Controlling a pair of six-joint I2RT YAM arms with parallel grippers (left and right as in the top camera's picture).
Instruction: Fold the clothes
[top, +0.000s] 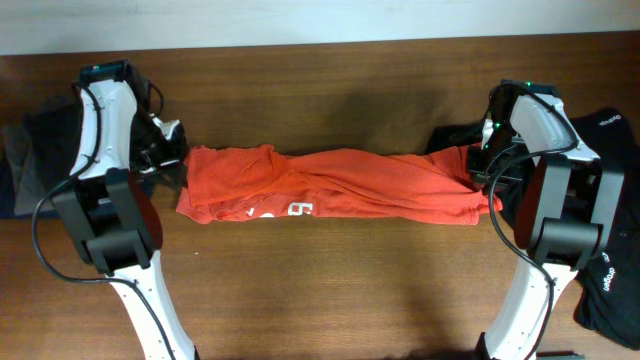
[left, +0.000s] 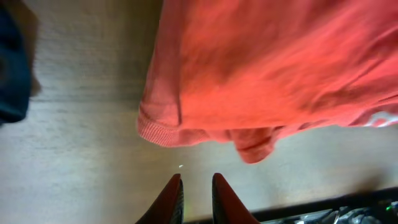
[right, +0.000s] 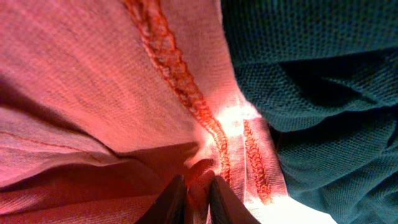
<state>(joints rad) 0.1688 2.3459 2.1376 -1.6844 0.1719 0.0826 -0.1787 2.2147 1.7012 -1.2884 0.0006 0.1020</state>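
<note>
Here, orange T-shirt bunched lengthwise, right pincer seemingly pinching hem.

A robot test bench rather than a home: two white-and-black jointed arms stand along the front edge of a bare dark brown wooden table against a plain pale wall.
</note>
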